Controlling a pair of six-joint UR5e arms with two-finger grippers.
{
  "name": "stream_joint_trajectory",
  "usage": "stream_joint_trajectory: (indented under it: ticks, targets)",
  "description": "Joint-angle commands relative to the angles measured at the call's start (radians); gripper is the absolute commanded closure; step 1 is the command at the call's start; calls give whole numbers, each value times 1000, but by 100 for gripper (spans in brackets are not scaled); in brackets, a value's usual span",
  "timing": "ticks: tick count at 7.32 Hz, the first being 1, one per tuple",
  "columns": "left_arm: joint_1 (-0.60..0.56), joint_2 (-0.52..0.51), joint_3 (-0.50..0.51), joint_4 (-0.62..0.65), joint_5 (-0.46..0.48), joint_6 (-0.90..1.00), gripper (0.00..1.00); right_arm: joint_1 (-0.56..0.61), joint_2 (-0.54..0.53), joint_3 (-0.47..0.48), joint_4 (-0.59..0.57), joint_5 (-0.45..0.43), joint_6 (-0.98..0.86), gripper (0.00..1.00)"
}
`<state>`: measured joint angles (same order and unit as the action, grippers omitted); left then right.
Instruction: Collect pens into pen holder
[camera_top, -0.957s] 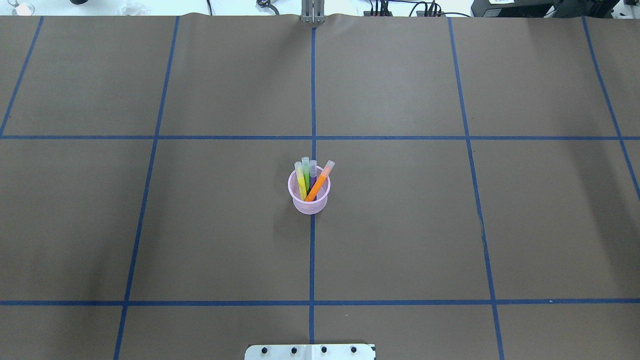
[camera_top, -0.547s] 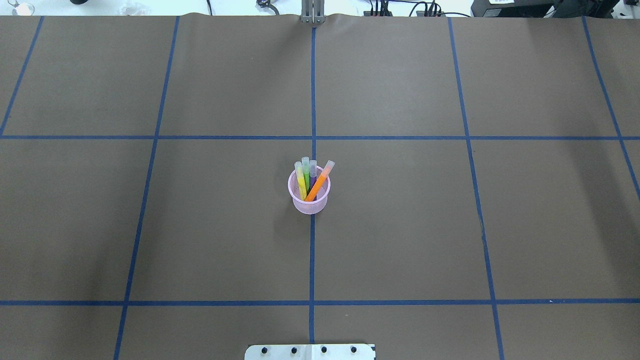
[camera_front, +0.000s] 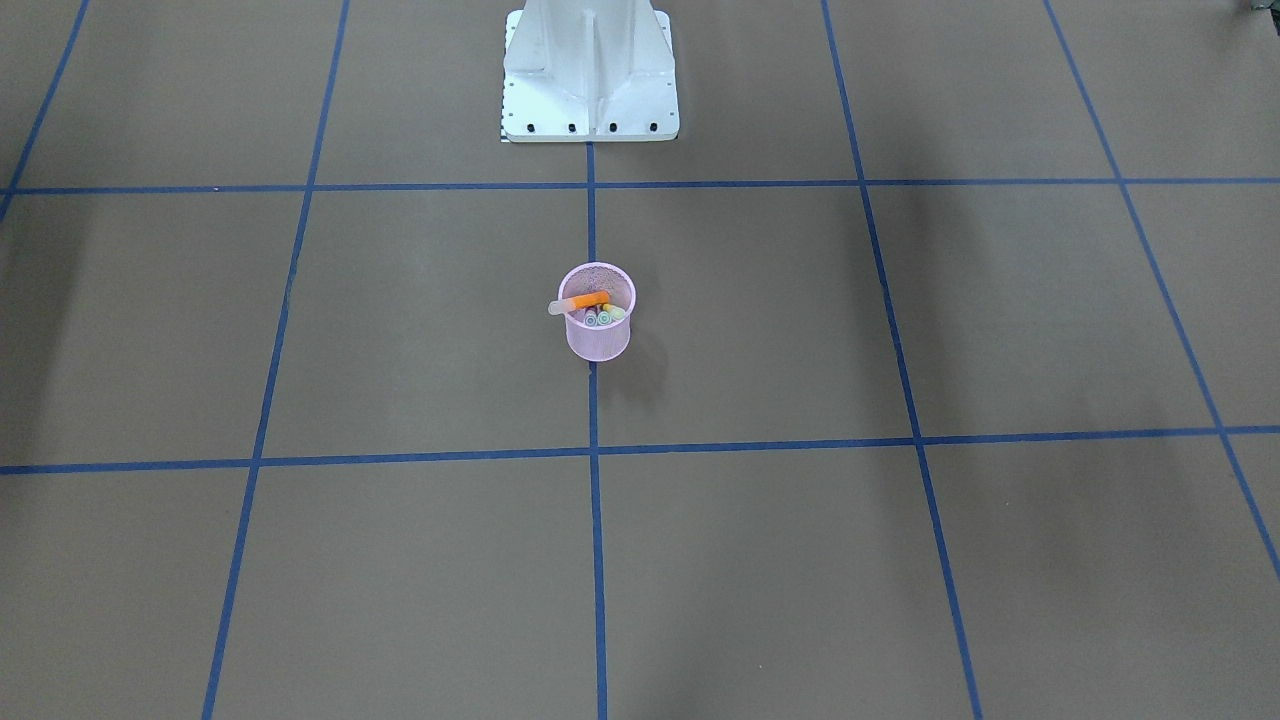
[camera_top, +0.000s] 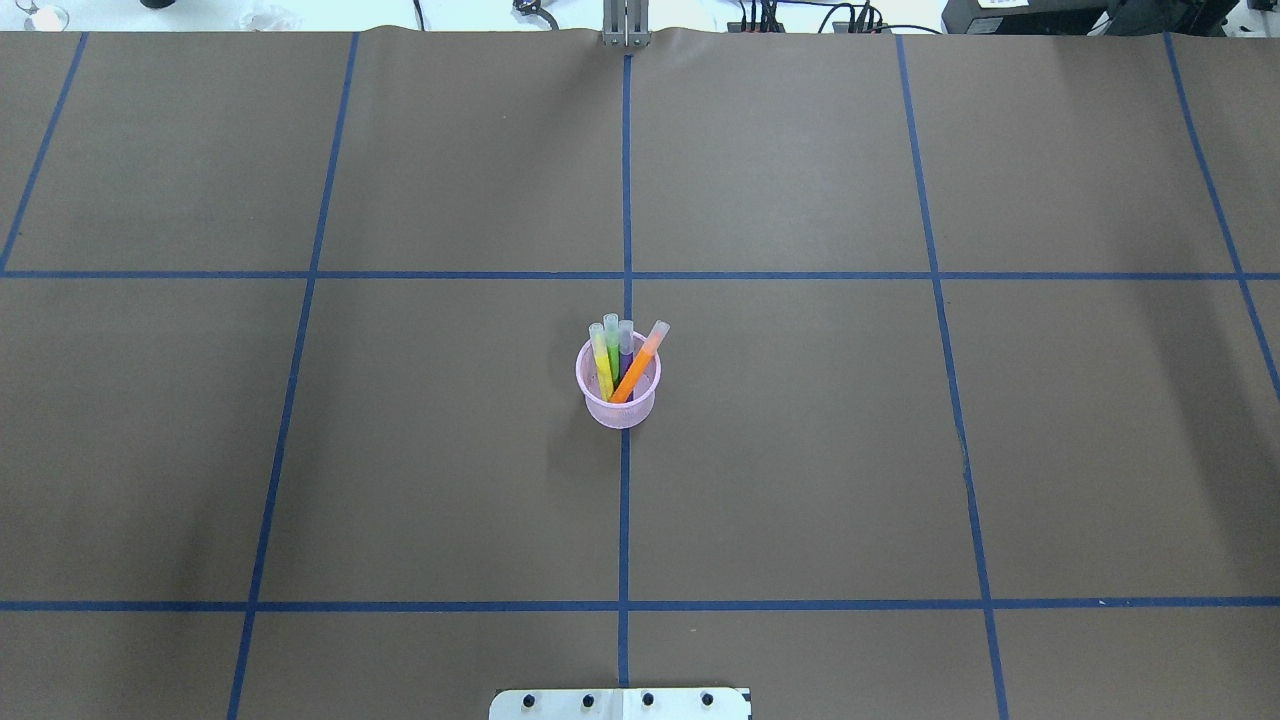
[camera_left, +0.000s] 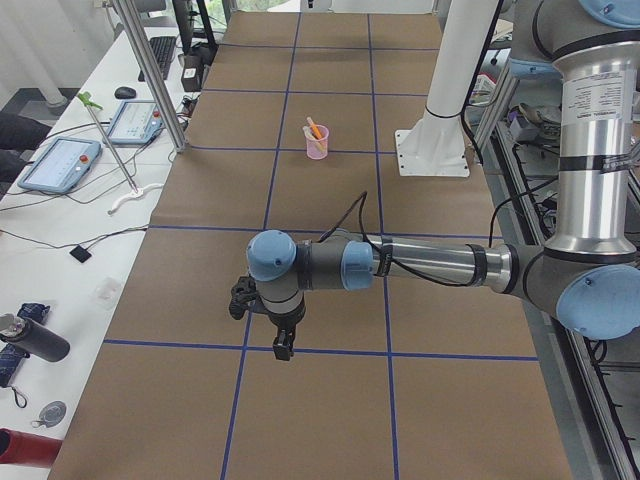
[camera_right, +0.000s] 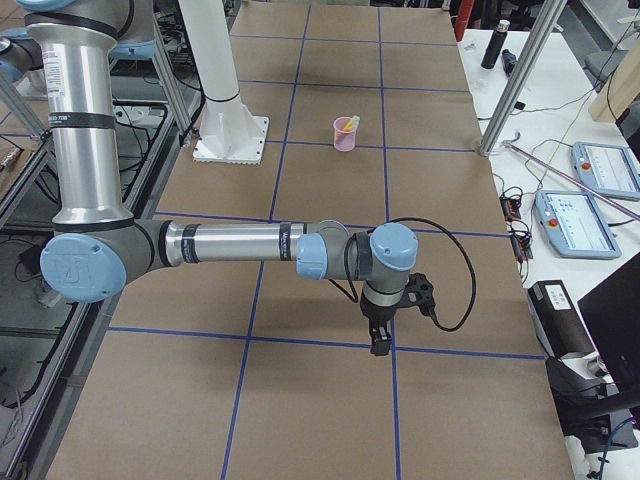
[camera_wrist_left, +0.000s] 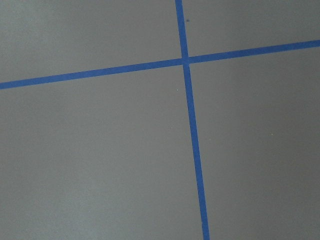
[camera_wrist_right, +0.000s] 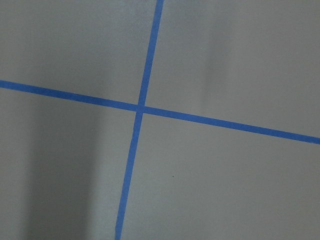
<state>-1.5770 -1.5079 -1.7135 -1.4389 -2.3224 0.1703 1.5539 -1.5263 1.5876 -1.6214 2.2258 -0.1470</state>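
Left pincer (camera_left: 283, 350) and right pincer (camera_right: 381, 345): empty, open or shut untellable; pen holder (camera_top: 620, 411) contains four pens (camera_top: 636, 372).

A brown-papered table (camera_top: 800, 450) is crossed by blue tape lines (camera_top: 450, 275). Along its far edge, a white bench (camera_left: 50, 280) holds 2 tablets (camera_left: 60, 165) and a dark bottle (camera_left: 35, 342).

Robotics lab. Evidence:
- worktop (camera_top: 800, 450) papered brown, marked by blue tape grid (camera_top: 624, 275)
- white metal robot base (camera_front: 590, 90) bolted on worktop
- left arm (camera_left: 430, 265), right arm (camera_right: 240, 245): jointed industrial type
- teach pendants (camera_right: 578, 222) on white side bench (camera_left: 40, 290)
- aluminium frame post (camera_right: 515, 85)
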Motion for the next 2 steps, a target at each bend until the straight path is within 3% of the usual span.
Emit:
stream_joint_trajectory:
  ticks: [1, 2]
  targets:
    - [0, -1, 0, 0, 0, 0, 0, 0, 0, 0, 0, 0, 1, 0]
    - [0, -2, 0, 0, 0, 0, 0, 0, 0, 0, 0, 0, 1, 0]
